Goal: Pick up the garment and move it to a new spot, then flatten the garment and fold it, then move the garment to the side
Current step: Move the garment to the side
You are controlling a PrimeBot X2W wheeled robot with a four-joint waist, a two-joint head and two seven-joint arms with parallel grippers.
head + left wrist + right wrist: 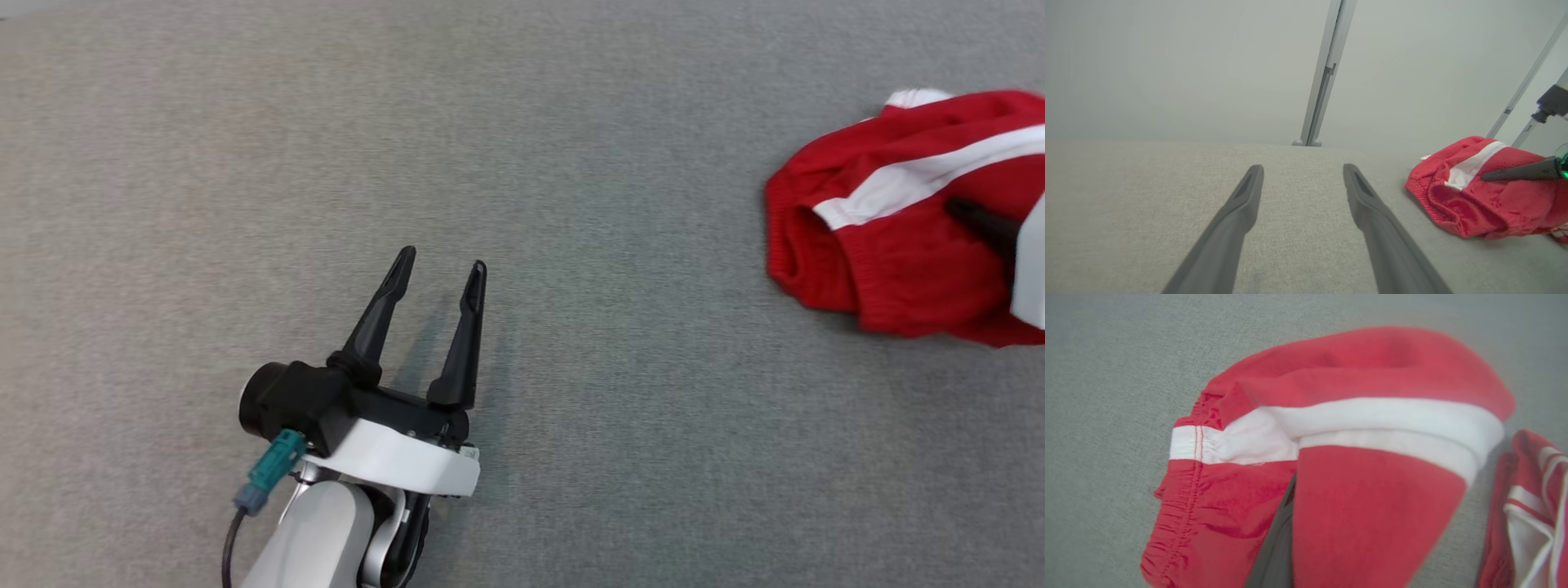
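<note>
My left gripper [442,259] hovers nearest, jaws spread fully wide and holding nothing, parked over bare counter [571,122], probably waiting for the flattening. Farther out at my right, the right gripper [971,216] has its jaws pinched tight on a fold of the crumpled red-and-white garment [873,269], bunched on the counter. Looks like the grip for the move.

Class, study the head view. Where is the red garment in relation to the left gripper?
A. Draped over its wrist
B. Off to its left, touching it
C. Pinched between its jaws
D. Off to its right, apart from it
D: the red garment lies near the right edge of the gray surface, well apart from the left gripper, whose jaws stand open with nothing between them.
</note>
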